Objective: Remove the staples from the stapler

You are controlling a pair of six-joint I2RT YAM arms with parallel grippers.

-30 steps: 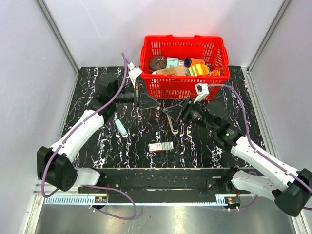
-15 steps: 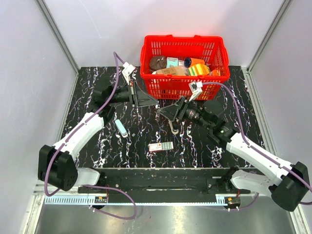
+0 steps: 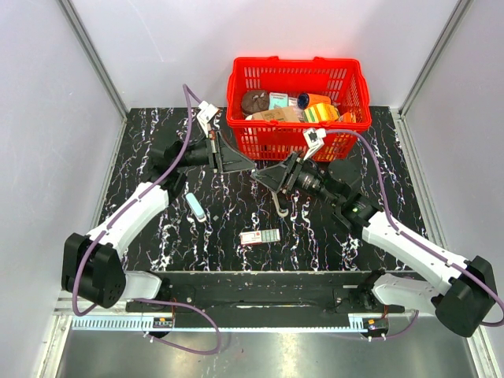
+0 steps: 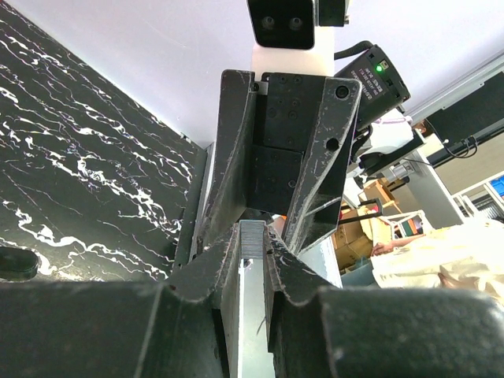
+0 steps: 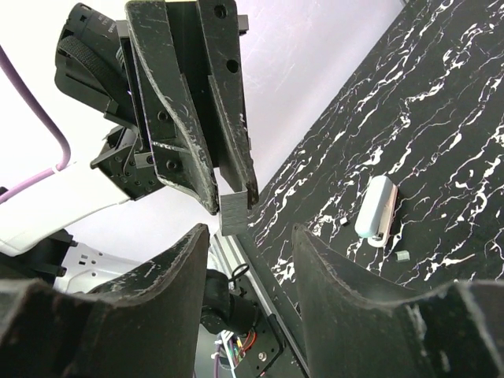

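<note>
Black marbled table (image 3: pixel 315 236). Red basket (image 3: pixel 283 143) at far edge. Pale-blue stapler (image 3: pixel 195 206) lies flat, near-left of basket. Small red-and-white box (image 3: pixel 260 237) lies flat, well nearer than basket.

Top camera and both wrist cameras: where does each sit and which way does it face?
Top external: high behind the arms, looking down on table, basket, both arms.
Left wrist: on the left arm, facing the right gripper; its own fingers pinch a grey strip.
Right wrist: on the right arm, facing the left gripper and stapler; its own fingers frame the bottom.
Shared: both wrist views show the strip.
</note>
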